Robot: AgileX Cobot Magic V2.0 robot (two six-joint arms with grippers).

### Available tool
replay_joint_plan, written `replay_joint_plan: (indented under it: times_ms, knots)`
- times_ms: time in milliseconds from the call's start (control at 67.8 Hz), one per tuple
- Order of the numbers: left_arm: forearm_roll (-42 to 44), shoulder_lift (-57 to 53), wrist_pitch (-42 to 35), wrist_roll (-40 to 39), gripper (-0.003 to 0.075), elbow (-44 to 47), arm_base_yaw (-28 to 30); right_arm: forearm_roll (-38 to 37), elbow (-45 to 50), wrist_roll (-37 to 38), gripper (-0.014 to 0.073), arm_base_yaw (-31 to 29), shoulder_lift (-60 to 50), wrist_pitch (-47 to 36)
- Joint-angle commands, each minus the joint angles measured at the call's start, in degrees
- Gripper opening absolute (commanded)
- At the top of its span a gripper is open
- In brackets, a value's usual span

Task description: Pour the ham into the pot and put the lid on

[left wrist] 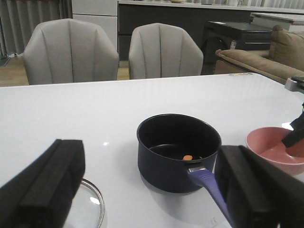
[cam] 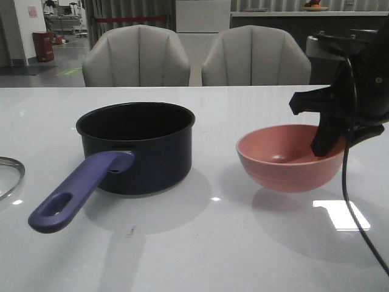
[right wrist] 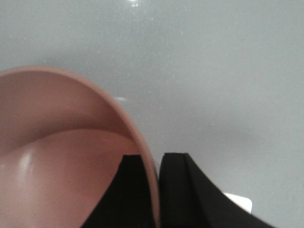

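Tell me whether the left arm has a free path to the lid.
Probably yes: the left gripper is open, and the lid lies bare on the table beside the pot, with nothing on it.

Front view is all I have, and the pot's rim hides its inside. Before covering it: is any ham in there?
Observer: Yes, the left wrist view shows one orange piece of ham on the floor of the pot.
Operator: How does the right gripper hold the bowl?
Observer: The right gripper pinches the rim of the pink bowl, one finger inside, one outside.
Operator: Where's the lid?
Observer: The lid lies flat on the table, near the open left gripper.
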Motion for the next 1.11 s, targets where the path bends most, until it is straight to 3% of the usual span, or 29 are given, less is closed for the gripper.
replay_joint_plan:
  times_ms: [0, 89, 295, 369, 723, 1092]
  knots:
    - [-0.5, 0.8, -4.9, -0.1, 0.0603, -1.5, -0.4, 1.3, -1.4, 0.0, 0.0141, -0.3, -1.3, -2.1]
    - [-0.5, 0.8, -4.9, -0.1, 0.0603, -1.5, -0.4, 1.1, -1.6, -0.5, 0.0202, -0.3, -0.7, -1.6]
    - [-0.5, 0.8, -4.9, -0.1, 0.0603, -1.5, -0.4, -1.2, -1.8, -0.7, 0.0519, -0.3, -0.9, -1.0]
    - [-0.5, 0.8, -4.9, -0.1, 0.0603, -1.5, -0.4, -1.4, -1.8, -0.8, 0.0570, -0.3, -1.6, -1.0]
    - [-0.5, 0.8, -4.9, -0.1, 0.0603, -1.5, -0.4, -1.6, -0.6, -6.4, 0.0577, 0.6, -19.5, -3.0]
    - [-0.5, 0.8, -4.9, -0.1, 0.0603, -1.5, -0.4, -0.8, 16.1, -6.6, 0.0577, 4.2, -46.2, -15.6]
